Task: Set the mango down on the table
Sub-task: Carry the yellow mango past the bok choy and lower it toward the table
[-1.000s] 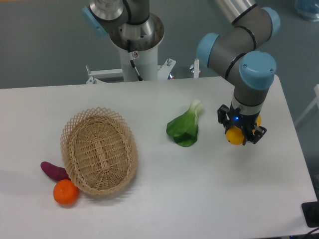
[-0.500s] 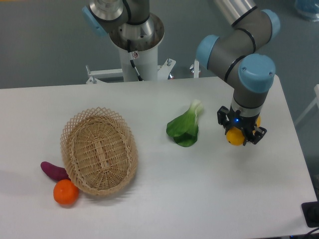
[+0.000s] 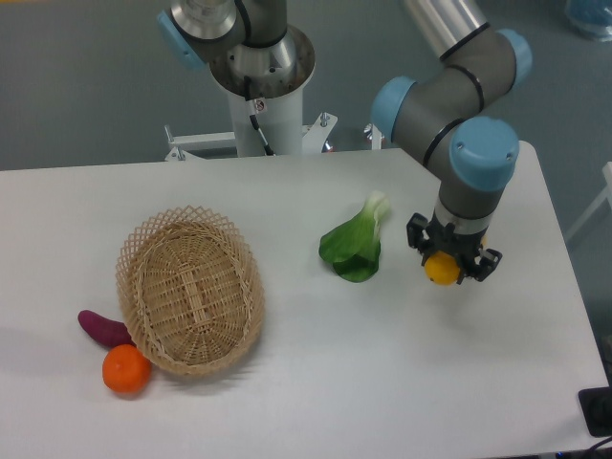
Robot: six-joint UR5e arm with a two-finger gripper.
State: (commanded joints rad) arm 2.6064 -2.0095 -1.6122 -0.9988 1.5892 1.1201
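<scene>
The pincer (image 3: 444, 267) is pointing straight down over the right part of the table (image 3: 402, 382), its black fingers closing on the mango (image 3: 442, 270). Only the fruit's lower end is showing between them, a smooth, rounded yellow-orange bulge; the rest is hiding under the wrist. Whether it is touching the tabletop cannot be told from this view.

Compared with a second ago, the pincer and mango are sitting a little further left and slightly lower in the picture, and the arm's elbow joints are turning a bit leftward too.

Just to the left, the green leafy vegetable (image 3: 355, 246) is lying where it was. Well apart on the left, the wicker basket (image 3: 190, 290), the purple sweet potato (image 3: 101, 328) and the round orange (image 3: 126, 369) are unmoved.
</scene>
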